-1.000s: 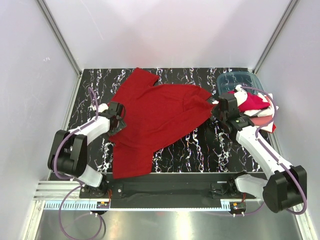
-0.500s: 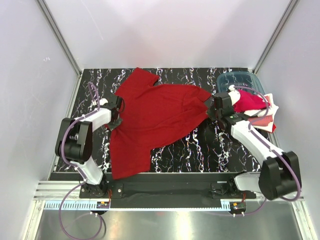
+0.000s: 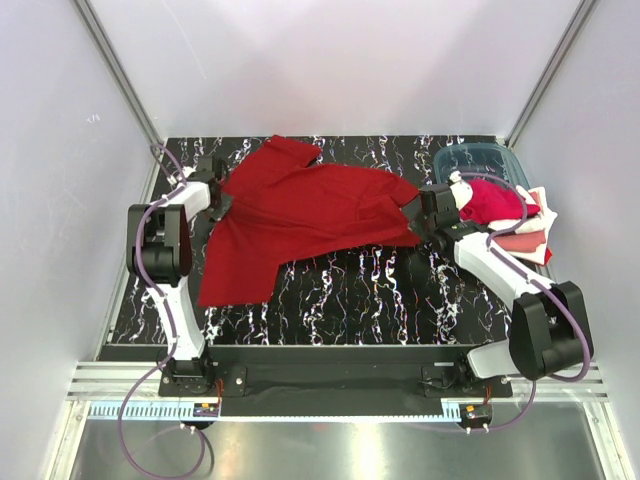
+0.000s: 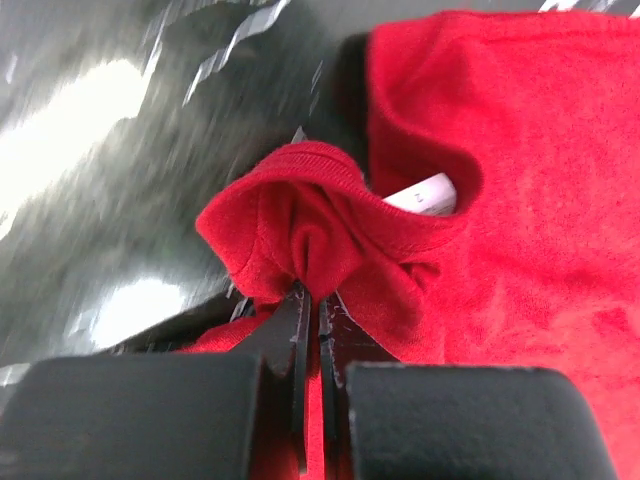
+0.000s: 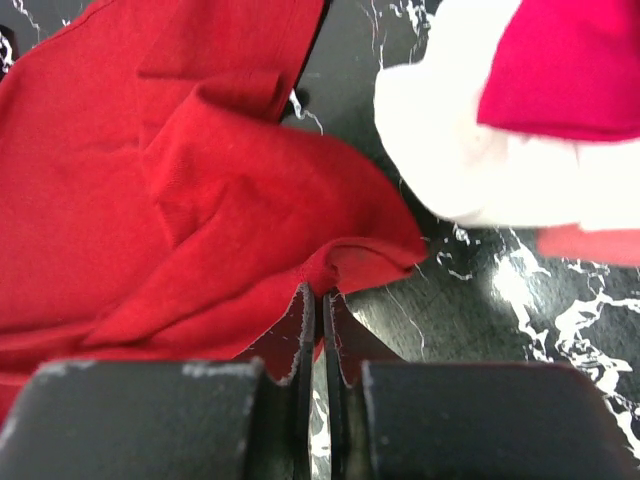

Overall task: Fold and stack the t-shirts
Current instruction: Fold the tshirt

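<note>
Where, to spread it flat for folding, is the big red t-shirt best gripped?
At opposite edges, from the sides. The left gripper is shut on the ribbed neck rim of the deep red t-shirt at its left end; the right gripper pinches a raised fold at its right end. Thin raised edges likely fit the jaws; the flat middle does not.

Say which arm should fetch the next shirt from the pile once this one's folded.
Right, probably. Its jaws, shut on the red shirt, sit beside the shirt pile; the left jaws pinch the collar on the opposite side of the table.
</note>
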Robot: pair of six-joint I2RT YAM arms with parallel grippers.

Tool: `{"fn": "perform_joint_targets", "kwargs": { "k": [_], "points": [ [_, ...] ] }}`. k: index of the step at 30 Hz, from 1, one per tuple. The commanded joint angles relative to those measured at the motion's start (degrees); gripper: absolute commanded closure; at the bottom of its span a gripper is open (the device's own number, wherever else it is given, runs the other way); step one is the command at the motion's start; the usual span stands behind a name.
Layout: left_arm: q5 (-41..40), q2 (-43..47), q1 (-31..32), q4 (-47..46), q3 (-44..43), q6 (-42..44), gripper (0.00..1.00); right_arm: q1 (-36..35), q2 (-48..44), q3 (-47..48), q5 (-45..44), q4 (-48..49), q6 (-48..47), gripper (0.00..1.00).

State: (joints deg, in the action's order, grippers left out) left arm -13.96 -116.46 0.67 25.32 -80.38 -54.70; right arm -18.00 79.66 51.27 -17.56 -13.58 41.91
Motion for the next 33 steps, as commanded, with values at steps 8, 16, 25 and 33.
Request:
{"fn": "perform_joint_targets", "kwargs": {
  "k": [8, 16, 25, 33],
  "points": [
    [5.3, 11.8, -0.6, -18.9, 14.2, 8.1, 0.67, 0.9, 4.1, 3.8, 1.6, 1.9, -0.5, 1.00],
    [-0.8, 27.8, 1.8, -9.8, 23.4, 6.9, 0.10, 0.9, 4.3, 2.9, 4.6, 4.3, -1.1, 1.00],
    [-4.0, 51.1, 2.2, 3.3, 36.6, 0.0, 0.13, 0.9, 3.3, 2.4, 5.7, 5.0, -1.8, 1.00],
    [-4.0, 68.9, 2.7, 14.4, 45.9, -3.5, 0.20, 0.9, 3.0, 2.2, 5.6, 4.8, -1.7, 1.00]
  ]
}}
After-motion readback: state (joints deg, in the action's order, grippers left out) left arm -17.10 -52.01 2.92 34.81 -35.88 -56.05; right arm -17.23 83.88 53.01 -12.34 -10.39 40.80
